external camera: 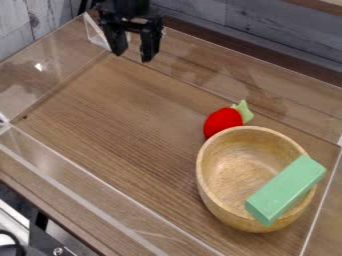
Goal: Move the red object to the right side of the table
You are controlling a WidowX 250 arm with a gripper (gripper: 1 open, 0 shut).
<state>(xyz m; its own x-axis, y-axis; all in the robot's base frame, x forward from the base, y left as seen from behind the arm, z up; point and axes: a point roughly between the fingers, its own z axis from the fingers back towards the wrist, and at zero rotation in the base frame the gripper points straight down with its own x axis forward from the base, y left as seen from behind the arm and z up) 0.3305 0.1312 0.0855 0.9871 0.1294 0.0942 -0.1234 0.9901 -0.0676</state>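
Observation:
The red object (226,120), a small rounded toy fruit with a green leafy top, lies on the wood-grain table (120,130) right of centre, touching the far rim of the wooden bowl. My gripper (135,48) hangs at the far left of the table, pointing straight down, its two dark fingers spread open with nothing between them. It is well away from the red object, up and to the left of it in the camera view.
A wooden bowl (241,170) at the near right holds a green rectangular block (286,189) leaning on its rim. Low clear acrylic walls (40,60) border the tabletop.

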